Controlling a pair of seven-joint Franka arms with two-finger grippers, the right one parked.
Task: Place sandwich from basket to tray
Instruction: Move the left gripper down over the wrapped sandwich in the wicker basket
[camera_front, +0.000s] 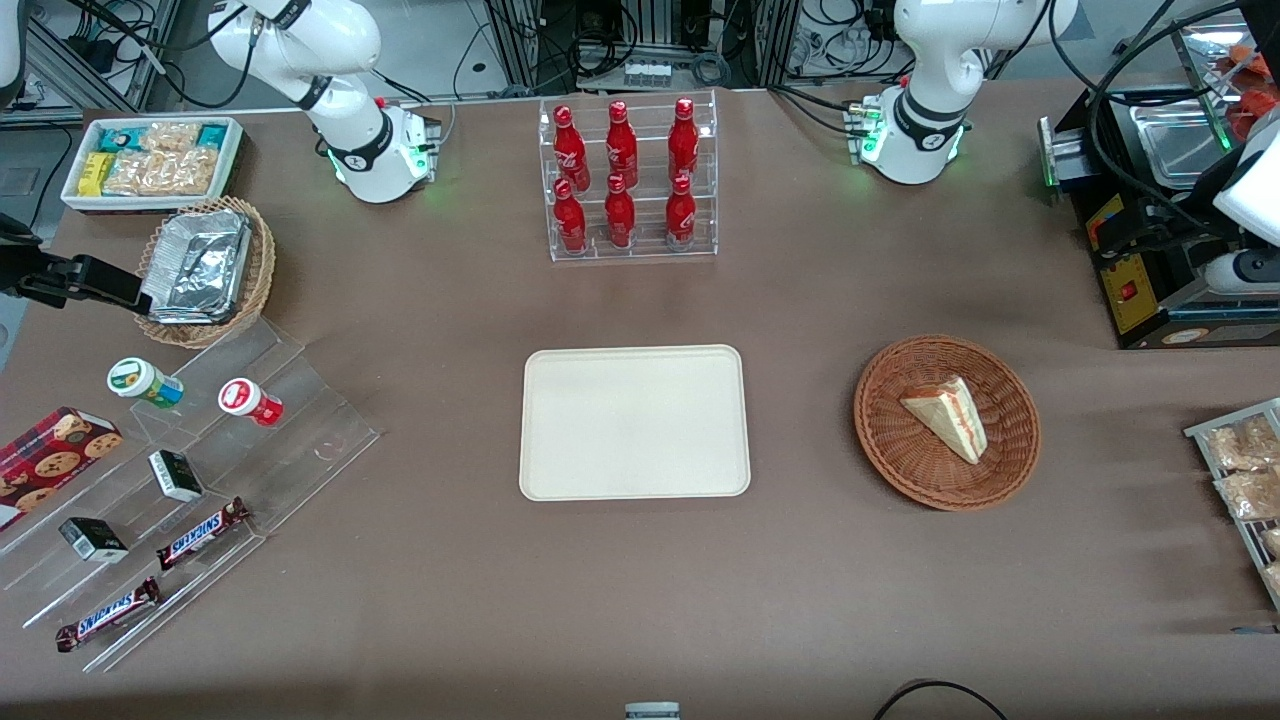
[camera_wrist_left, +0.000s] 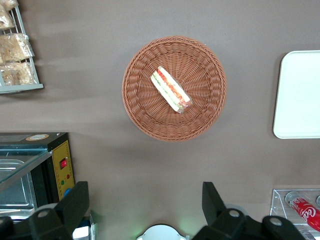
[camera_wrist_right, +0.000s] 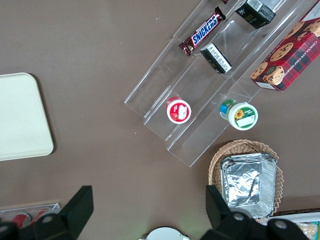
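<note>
The sandwich (camera_front: 950, 418), a pale wedge with red and green filling, lies in the round brown wicker basket (camera_front: 880, 440) toward the working arm's end of the table. The cream tray (camera_front: 634, 422) lies bare beside it at mid-table. In the left wrist view my left gripper (camera_wrist_left: 145, 200) is open and empty. It hangs high above bare table, farther from the front camera than the basket (camera_wrist_left: 140, 110) and apart from the sandwich (camera_wrist_left: 171, 90). An edge of the tray (camera_wrist_left: 300, 95) shows too.
A black and yellow oven appliance (camera_front: 1150, 250) and a wire rack of snack bags (camera_front: 1240, 470) stand near the basket. A clear rack of red bottles (camera_front: 628, 180) stands farther from the front camera than the tray. A foil-lined basket (camera_front: 205, 270) and snack shelves (camera_front: 200, 480) are at the parked arm's end.
</note>
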